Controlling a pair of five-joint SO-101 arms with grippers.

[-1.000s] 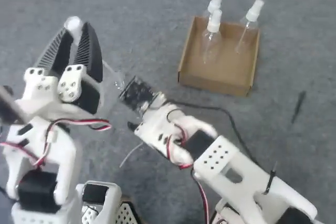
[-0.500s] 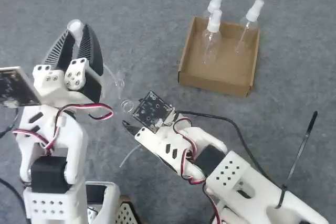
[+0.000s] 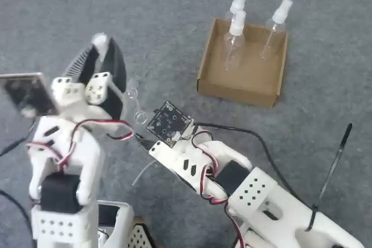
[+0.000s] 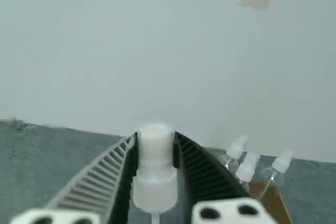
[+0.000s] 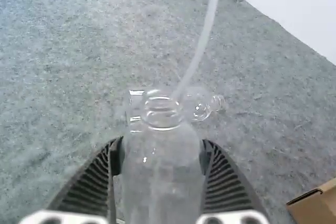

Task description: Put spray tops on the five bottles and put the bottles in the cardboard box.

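Bottle (image 5: 157, 182) held in right pincer (image 5: 160, 149), neck protruding

A grey carpet-like surface (image 3: 163, 33) meets a plain pale wall (image 4: 157, 40), seemingly evenly lit.

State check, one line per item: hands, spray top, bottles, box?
left hand: shut on spray top
spray top: held aloft, tube reaching the mouth of the bottle
right hand: shut on bottle
bottle: uncapped, held
loose bottle: uncapped, lying on the table
box: open top
boxed bottles: three, all capped
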